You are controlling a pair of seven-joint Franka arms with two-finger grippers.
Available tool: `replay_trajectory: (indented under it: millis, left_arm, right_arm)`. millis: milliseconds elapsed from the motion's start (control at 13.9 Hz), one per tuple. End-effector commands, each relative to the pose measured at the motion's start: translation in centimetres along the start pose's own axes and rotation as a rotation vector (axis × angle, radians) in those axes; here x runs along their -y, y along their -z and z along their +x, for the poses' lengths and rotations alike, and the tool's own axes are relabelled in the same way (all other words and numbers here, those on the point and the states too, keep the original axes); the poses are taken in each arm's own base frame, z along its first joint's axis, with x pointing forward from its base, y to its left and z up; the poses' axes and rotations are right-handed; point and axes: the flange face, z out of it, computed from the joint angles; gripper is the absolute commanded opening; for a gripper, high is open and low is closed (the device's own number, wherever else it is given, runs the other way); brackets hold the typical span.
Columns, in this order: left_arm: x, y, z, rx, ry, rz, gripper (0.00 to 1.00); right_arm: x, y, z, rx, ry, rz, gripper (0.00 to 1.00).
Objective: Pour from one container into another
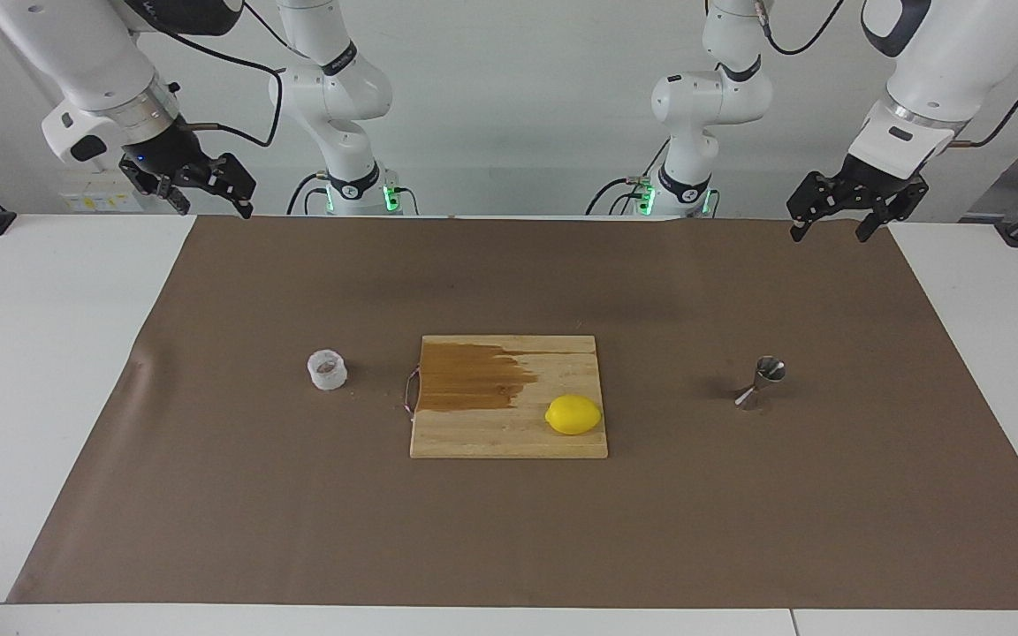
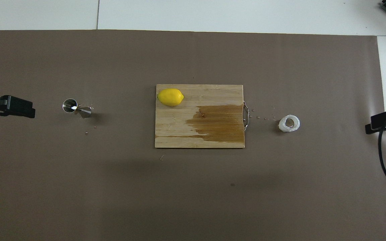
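The white cup (image 1: pixel 327 369) stands upright on the brown mat (image 1: pixel 509 530), just off the handle end of the cutting board (image 1: pixel 509 433), toward the right arm's end of the worktop. Something brownish shows inside it, though what it is I cannot tell. Taking the board as the dial's centre in the facing view, the cup sits at about nine o'clock and the steel jigger (image 1: pixel 761 382) at about three o'clock, upright and well apart from the cup. A lemon (image 1: pixel 573 414) lies on the board's corner toward the jigger, beside a dark wet stain.

As I judge it, nothing of the pour is done: neither vessel is lifted or tipped, and all of it remains, from grasping the cup to carrying it over and tilting it into the jigger.

The right tool (image 1: pixel 200 184) hangs in the air at about eleven o'clock from the cup, over the mat's edge by the robots, its fingers apart and empty. The left tool (image 1: pixel 836 212) hangs at about one o'clock from the jigger, also spread and holding nothing.
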Motion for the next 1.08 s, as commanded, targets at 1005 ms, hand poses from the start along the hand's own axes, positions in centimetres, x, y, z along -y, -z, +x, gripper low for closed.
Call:
replay_trajectory:
  millis: [1005]
  left_arm:
    - [-0.33, -0.35, -0.59, 0.024, -0.026, 0.008, 1.0]
  right_arm:
    - [-0.17, 0.11, 0.1, -0.004, 0.004, -0.005, 1.0]
